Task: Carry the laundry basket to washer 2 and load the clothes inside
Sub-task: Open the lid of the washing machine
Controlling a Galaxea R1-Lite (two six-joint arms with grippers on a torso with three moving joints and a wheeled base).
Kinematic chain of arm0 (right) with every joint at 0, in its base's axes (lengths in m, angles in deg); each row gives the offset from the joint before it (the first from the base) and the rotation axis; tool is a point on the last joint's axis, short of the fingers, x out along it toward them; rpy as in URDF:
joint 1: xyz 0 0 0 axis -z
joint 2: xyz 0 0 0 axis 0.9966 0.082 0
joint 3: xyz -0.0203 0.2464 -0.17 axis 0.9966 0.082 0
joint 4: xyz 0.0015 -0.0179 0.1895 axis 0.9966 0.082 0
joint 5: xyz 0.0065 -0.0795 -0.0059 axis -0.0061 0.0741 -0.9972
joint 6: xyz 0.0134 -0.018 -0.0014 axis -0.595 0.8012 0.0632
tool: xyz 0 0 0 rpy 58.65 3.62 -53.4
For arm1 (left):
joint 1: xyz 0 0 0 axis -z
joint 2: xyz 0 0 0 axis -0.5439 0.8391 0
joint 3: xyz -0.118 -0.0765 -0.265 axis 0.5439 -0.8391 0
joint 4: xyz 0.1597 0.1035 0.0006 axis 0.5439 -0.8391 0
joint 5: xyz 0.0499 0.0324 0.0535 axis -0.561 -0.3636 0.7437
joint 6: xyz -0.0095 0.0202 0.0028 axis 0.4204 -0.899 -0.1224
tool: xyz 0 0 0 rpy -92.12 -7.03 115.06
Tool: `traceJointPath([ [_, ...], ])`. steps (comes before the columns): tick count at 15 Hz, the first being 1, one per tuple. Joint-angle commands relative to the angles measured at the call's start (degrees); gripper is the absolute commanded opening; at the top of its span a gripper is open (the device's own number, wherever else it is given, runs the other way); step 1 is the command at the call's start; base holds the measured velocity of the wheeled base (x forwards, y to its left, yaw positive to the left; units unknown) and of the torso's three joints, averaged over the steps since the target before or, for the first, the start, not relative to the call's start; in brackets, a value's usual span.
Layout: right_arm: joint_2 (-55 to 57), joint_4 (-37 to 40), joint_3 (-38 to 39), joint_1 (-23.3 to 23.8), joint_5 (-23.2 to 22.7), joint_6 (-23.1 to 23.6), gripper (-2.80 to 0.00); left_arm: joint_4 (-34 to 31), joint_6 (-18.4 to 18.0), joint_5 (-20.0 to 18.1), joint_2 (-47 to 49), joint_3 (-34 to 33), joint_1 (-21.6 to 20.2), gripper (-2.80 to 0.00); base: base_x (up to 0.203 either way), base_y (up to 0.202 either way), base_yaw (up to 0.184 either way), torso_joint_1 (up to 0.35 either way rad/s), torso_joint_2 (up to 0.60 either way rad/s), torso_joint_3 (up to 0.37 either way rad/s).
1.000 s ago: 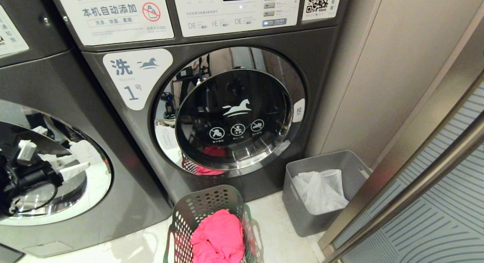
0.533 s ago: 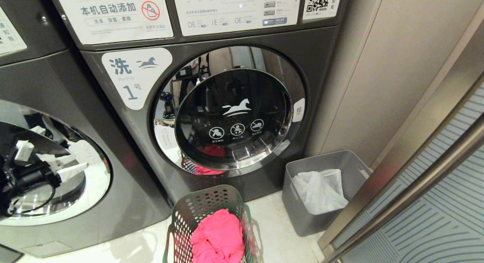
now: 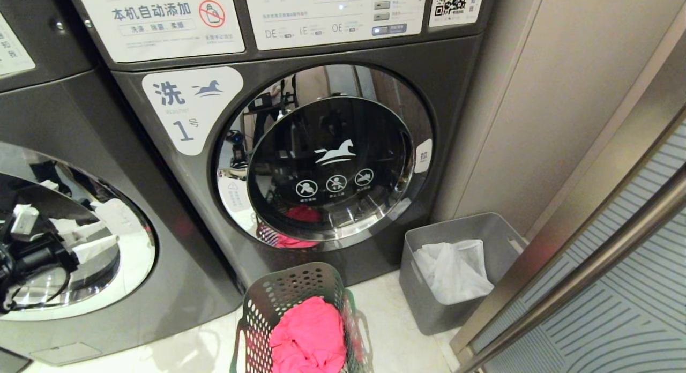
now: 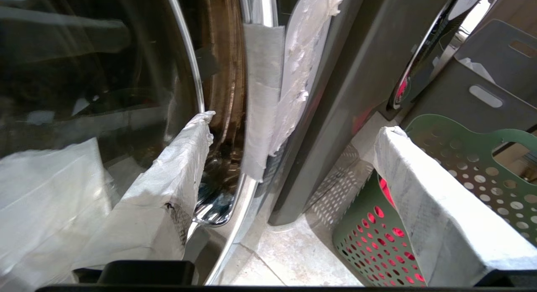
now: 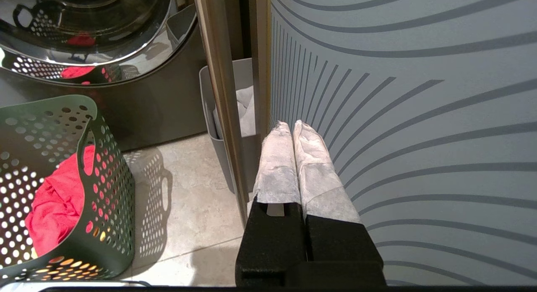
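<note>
Green perforated plastic laundry basket [image 3: 300, 308]: lower part cut off by head view's bottom edge; bright pink clothes [image 3: 310, 335] inside likewise cut. Dark grey left-hand washer [image 3: 80, 148]: cut by left edge, number label not in view. Left pincer [image 3: 48, 250]: in head view partly cropped at left edge, merged with reflections in chrome door ring, fingers hard to separate. Washer control panel [image 3: 332, 14]: top cut off, small print unreadable. Grey plastic bin [image 3: 429, 303]: white contents unidentifiable.

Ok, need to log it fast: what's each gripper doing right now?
Left gripper: open, holding nothing, at the left washer's door.
Right gripper: shut, empty, parked beside the striped panel.
</note>
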Motion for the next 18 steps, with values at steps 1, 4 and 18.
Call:
traceJointPath([
  [1,0.0,0.0,0.0,0.0,0.0,0.0,-2.8,0.2,0.1,-0.6,0.2,0.0,0.3,0.0,0.0,0.0,0.0,0.0,0.0,0.0],
  [4,0.0,0.0,0.0,0.0,0.0,0.0,-2.8,0.2,0.1,-0.6,0.1,0.0,0.7,0.0,0.0,0.0,0.0,0.0,0.0,0.0],
  [18,0.0,0.0,0.0,0.0,0.0,0.0,-2.8,0.2,0.1,-0.6,0.7,1.3,3.6,0.0,0.0,0.0,0.0,0.0,0.0,0.0],
])
